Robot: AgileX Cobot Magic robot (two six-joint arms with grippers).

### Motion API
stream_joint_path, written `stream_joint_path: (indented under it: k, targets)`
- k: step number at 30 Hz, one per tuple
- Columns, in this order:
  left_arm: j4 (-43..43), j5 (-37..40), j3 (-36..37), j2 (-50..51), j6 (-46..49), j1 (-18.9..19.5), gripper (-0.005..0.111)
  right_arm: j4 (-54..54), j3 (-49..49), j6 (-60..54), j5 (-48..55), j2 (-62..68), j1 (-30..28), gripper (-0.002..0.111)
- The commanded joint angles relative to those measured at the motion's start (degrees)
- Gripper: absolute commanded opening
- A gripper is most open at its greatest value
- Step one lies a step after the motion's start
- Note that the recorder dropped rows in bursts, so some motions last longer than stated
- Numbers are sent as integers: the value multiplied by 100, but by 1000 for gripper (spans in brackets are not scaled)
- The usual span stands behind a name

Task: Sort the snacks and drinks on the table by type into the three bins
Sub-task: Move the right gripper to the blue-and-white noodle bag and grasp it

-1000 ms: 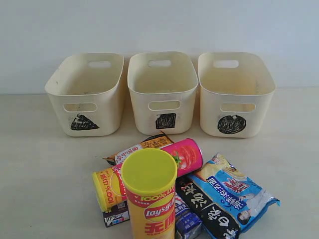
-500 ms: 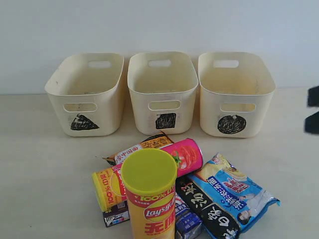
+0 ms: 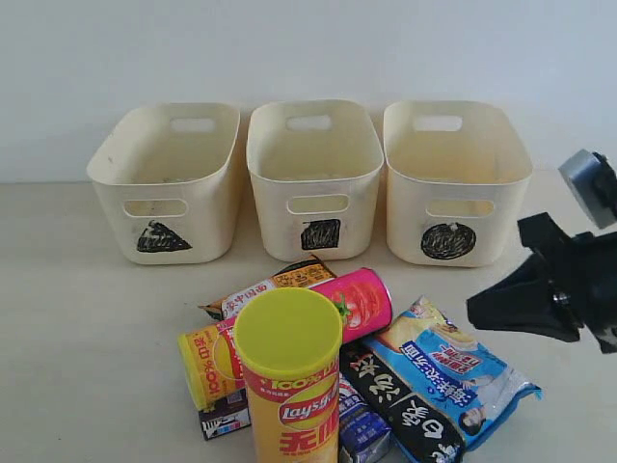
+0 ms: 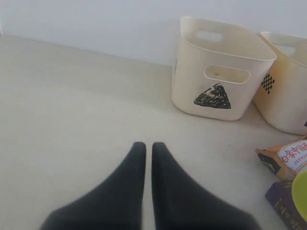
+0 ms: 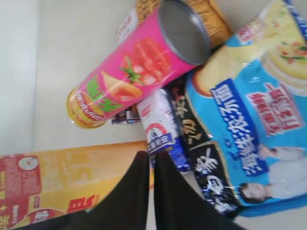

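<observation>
Snacks and drinks lay heaped near the middle of the table's [image 3: 87,328] front edge, none yet in the triangle bin [image 3: 164,207], square bin [image 3: 313,183] or circle bin [image 3: 453,198] ranged along its back edge. The tall Lay's canister [image 3: 289,386] stood upright at the front. The pink canister [image 3: 362,301] with a yellow end [image 3: 207,367] lay on its side behind it, with the orange-brown bag [image 3: 265,287] poking out beyond it. The blue-white bag [image 3: 463,371] with a black band [image 3: 400,400] sprawled toward the right edge. The blue and white carton [image 3: 362,436] and purple carton [image 3: 224,415] sat half buried at the heap's foot.

The right gripper [image 3: 474,311] hung near the blue-white bag, its fingers [image 5: 136,191] pressed almost together and holding nothing. The left gripper [image 4: 147,147] hovered over bare table out from the triangle bin, fingers [image 4: 127,187] likewise nearly touching, empty.

To my eye the canisters would be light, stiff and smooth, and the lying one apt to roll, so a grip across the middle of the barrel looked safest. The foil bags seemed soft and slippery, best pinched at a free sealed edge. The cartons looked firm but wedged, better left until the heap thinned.
</observation>
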Motion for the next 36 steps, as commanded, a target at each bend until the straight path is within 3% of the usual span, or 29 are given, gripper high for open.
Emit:
stream_joint_path:
  k: [1,7,9,12,16,17,31,33,36]
  targets:
    - [15,-78,-25,-23,-28,-6,4,93,446,-344,57,108,-896,0]
    - [15,-78,-25,-23,-28,-6,4,94,713,-595,125,485,-1639,1]
    - [15,-78,-25,-23,-28,-6,4,119,713,-595,113,645,-1651,7]
    - [15,-78,-25,-23,-28,-6,4,109,713,-619,5,873,-1651,28]
    - [15,-78,-25,-23,-28,-6,4,109,713,-619,-254,1173,-1651,73]
    - [15,-78,-25,-23,-28,-6,4,109,713,-619,-330,1235,-1651,76]
    - [15,-78,-25,-23,-28,-6,4,1034,713,-1604,-353,2242,-1630,79]
    - [15,-78,-25,-23,-28,-6,4,1094,703,-1658,-457,2319,-1419,87]
    - [15,-78,-25,-23,-28,-6,4,1173,691,-1766,-945,2458,-735,88]
